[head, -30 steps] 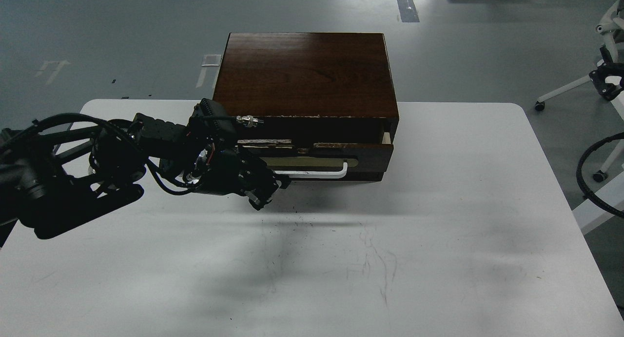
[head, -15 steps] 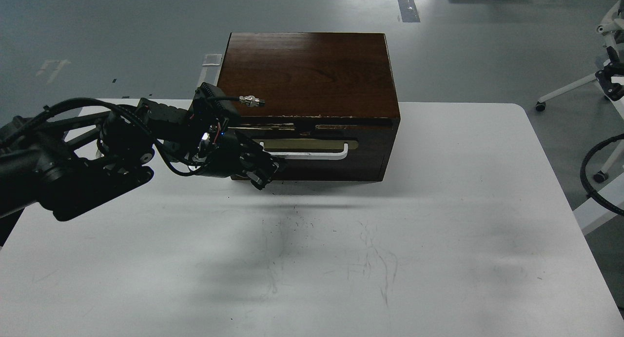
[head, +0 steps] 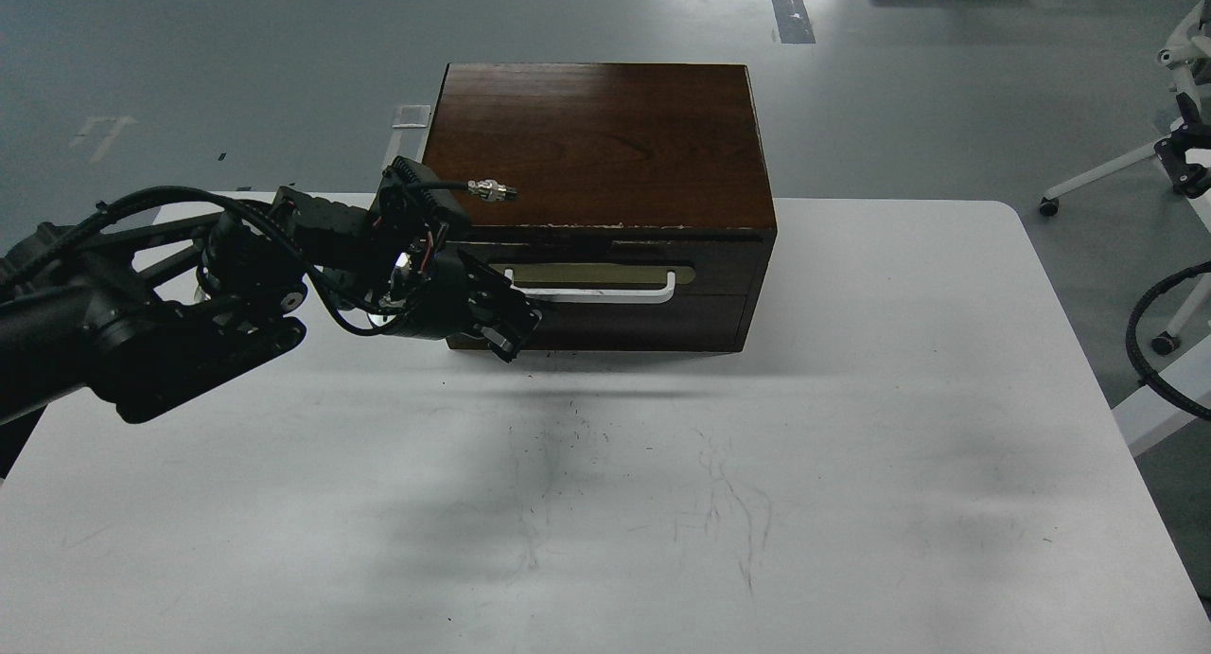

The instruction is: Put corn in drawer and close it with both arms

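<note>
The dark brown wooden box [head: 596,143] stands at the back middle of the white table [head: 851,446]. Its drawer [head: 643,299] is pushed in flush, with the white bar handle [head: 605,295] showing on its brass plate. My left arm comes in from the left. Its gripper [head: 511,327] rests against the left part of the drawer front, below the handle's left end. Its fingers are too dark to tell apart. The corn is hidden. My right arm is out of view.
A cable connector [head: 490,190] on my left wrist sticks out over the box's front left corner. Chair legs [head: 1097,176] and a black hose [head: 1149,351] stand on the floor past the table's right edge.
The drawer has slid from partly open to fully shut. My left gripper has moved back toward the box with the drawer front.
</note>
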You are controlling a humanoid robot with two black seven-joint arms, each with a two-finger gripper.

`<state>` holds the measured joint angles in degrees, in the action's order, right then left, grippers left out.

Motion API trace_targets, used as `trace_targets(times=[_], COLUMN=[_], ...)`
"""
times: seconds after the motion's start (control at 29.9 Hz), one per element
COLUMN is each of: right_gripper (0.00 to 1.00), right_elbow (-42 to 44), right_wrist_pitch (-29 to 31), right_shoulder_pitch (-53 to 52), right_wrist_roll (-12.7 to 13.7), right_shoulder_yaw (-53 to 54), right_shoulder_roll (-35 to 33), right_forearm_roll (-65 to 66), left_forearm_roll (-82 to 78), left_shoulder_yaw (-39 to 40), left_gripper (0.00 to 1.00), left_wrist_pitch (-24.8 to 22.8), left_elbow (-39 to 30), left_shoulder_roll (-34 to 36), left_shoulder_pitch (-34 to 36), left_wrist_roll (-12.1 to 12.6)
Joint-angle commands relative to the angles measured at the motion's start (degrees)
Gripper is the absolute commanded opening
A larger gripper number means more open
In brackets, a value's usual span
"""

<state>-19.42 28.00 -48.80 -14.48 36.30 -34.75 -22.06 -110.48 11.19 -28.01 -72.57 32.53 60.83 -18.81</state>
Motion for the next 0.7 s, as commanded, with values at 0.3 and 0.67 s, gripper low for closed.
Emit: trace_targets(times=[0.3, 0.67], right_gripper=[1.00, 1.00], right_elbow=[-0.1, -0.2], right_wrist_pitch=[0.0, 0.0], right_shoulder_pitch=[-0.3, -4.3], right_wrist_roll=[-0.6, -0.7], right_shoulder_yaw=[1.3, 3.6], right_shoulder_roll=[-0.1, -1.1], right_forearm_roll=[-0.2, -0.2], left_forearm_roll=[10.5, 64.1], left_shoulder_yaw=[0.3, 13.3], left_gripper=[0.00, 0.00], left_wrist_pitch=[0.0, 0.0], left_elbow=[-6.2, -0.8], left_shoulder_roll=[4.3, 19.0], left_shoulder_pitch=[1.0, 0.3], left_wrist_roll=[-5.9, -9.2])
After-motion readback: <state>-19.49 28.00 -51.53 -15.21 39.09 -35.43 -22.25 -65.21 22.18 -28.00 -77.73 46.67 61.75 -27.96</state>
